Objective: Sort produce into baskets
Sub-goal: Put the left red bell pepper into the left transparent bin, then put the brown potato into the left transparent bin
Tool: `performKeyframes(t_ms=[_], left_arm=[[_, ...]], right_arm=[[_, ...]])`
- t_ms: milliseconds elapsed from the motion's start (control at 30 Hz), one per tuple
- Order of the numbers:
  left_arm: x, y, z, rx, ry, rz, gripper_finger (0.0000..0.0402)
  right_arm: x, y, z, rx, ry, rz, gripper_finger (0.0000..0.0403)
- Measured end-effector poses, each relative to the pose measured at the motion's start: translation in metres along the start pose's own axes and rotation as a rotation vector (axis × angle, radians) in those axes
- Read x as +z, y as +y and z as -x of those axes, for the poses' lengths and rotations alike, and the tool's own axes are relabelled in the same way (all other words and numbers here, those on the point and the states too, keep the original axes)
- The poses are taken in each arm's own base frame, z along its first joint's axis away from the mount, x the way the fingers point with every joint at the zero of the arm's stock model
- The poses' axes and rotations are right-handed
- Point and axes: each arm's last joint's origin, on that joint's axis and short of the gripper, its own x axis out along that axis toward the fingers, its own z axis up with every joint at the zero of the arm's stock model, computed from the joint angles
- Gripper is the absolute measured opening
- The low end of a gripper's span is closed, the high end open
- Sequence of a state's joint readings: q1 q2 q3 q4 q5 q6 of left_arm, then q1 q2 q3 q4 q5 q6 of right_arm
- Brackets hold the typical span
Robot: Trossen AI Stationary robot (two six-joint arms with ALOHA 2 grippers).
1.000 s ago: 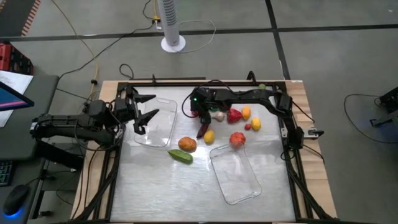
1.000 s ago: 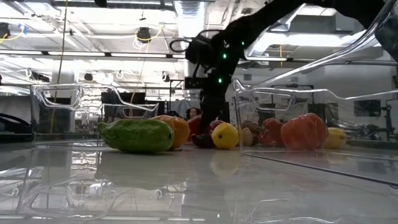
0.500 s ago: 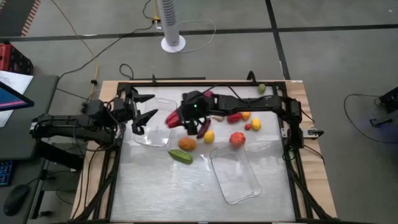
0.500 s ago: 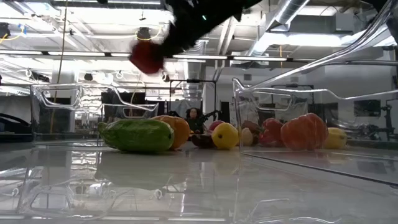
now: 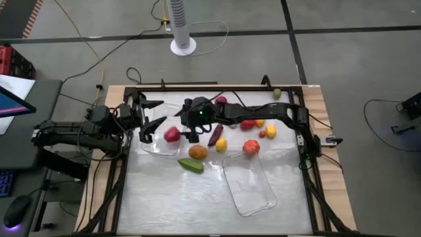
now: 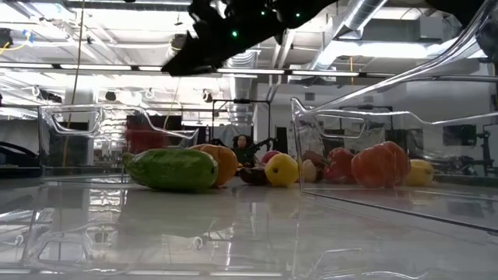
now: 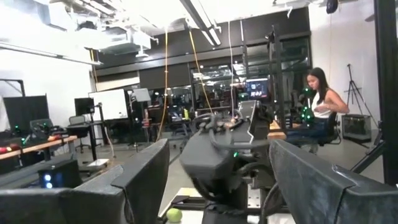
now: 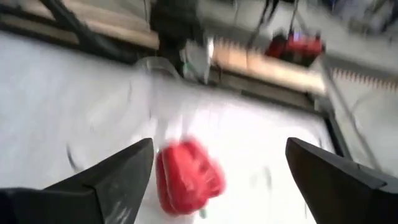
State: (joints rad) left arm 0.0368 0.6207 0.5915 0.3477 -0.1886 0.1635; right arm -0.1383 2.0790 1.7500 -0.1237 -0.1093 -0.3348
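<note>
The table (image 5: pixel 197 197) had a smooth, pale, glossy top that mirrored the ceiling lights, framed by a bare light wood border (image 5: pixel 316 99) at three o'clock. Both baskets (image 5: pixel 250 184) were clear, shiny plastic with rounded rims. The green vegetable (image 6: pixel 171 169) looked matt and faintly ridged; the yellow fruit (image 6: pixel 282 169) was smooth and slightly glossy. The arms were matt black.

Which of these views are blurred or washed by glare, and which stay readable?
Right wrist view: heavily motion-blurred, the red produce piece smeared between the right gripper fingers. Low view: the table mirrors ceiling lights; the basket walls glint. High view: sharp, evenly lit. Left wrist view: background clear, the near fingers soft.
</note>
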Motion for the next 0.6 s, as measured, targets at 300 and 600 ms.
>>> performKeyframes(t_ms=[300, 600], left_arm=[[-0.002, 0.0, 0.0, 0.006, 0.024, -0.017, 0.0265], [-0.002, 0.0, 0.0, 0.018, 0.023, -0.015, 0.0265]], right_arm=[[-0.017, 0.009, 0.023, 0.135, 0.33, -0.128, 0.0375], [-0.054, 0.068, 0.006, 0.231, 0.374, -0.147, 0.0375]])
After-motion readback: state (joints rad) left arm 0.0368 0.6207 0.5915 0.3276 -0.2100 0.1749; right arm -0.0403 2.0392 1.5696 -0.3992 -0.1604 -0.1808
